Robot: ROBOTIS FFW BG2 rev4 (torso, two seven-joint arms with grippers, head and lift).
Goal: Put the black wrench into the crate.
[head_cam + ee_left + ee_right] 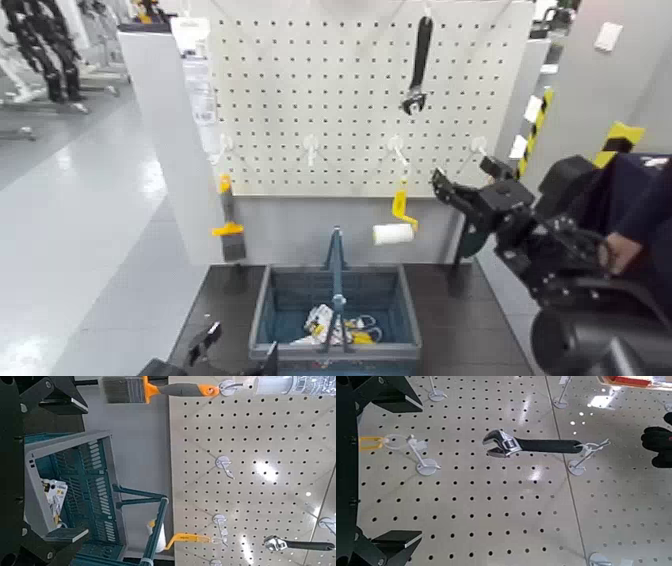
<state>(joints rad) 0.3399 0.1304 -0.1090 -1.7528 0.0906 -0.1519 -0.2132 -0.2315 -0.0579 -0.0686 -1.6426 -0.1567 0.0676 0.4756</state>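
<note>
Reaching is the step in hand: my right gripper [455, 192] is raised with its fingers spread wide and empty, short of the white pegboard [330, 100], where the one long slim black wrench with a silvery jaw head [418, 66] hangs on a hook near the top, above and apart from me. Next I judge I must rise to its handle, close on it and lift it off. Below the pegboard stands one blue-grey slatted plastic crate [268, 310]; my left gripper [205, 343] waits open and empty beside it.
</note>
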